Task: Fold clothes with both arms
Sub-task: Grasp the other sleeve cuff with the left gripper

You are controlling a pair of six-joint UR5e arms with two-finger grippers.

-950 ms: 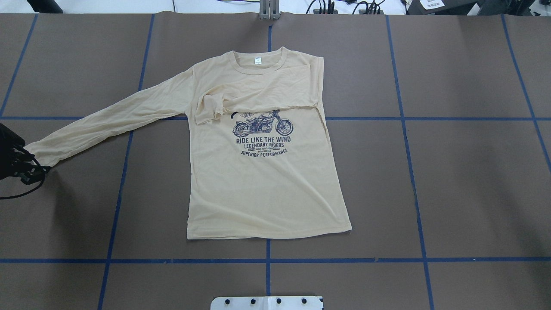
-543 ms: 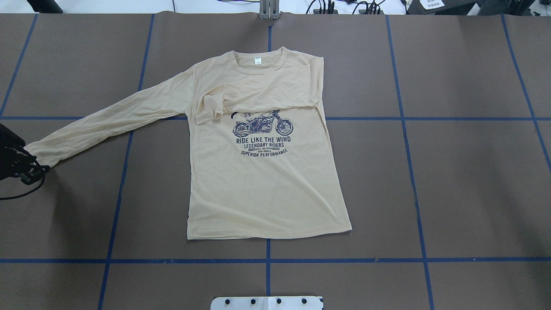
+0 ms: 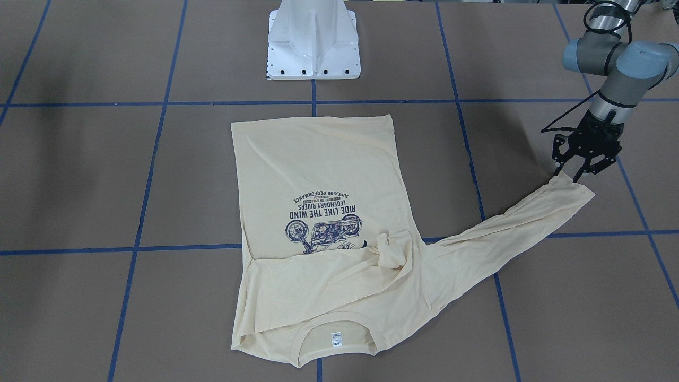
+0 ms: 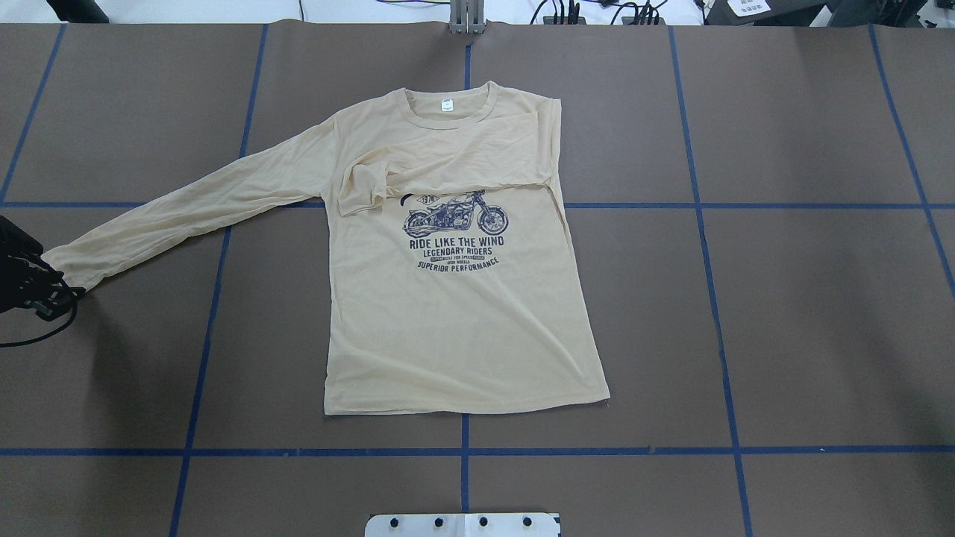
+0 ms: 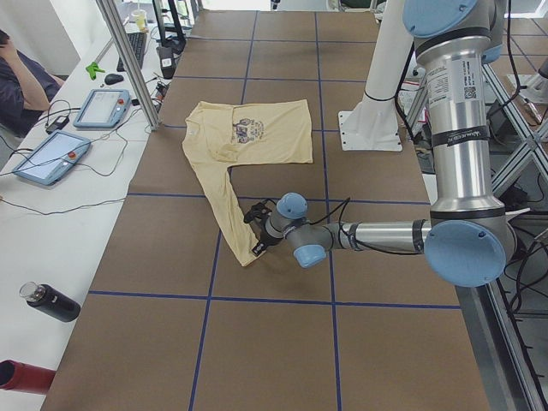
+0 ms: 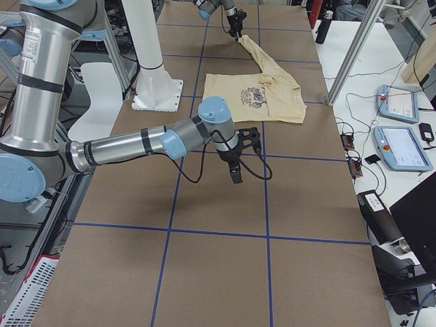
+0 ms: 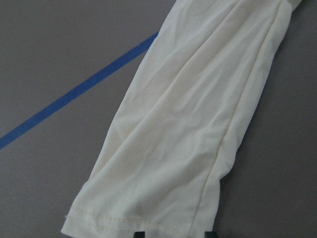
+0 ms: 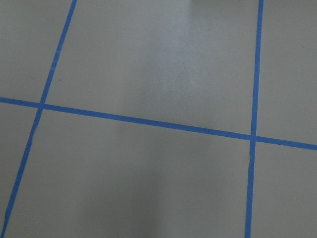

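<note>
One sleeve (image 4: 186,212) of the T-shirt (image 4: 448,335), flat on the worktop (image 4: 746,298), runs leftward, long axis toward the left claw (image 3: 570,172), jaws spread at the cuff (image 3: 575,193). That arm is nearer. Well rightward hangs the right claw (image 6: 236,176), wide open.

1. The right gripper (image 6: 236,174) shows only in the exterior right view, its jaws wide open.
2. The folded sleeve (image 4: 462,168) hides the top of the print (image 4: 456,233).
3. The neck label (image 4: 446,105) carries lettering too small to read.
</note>
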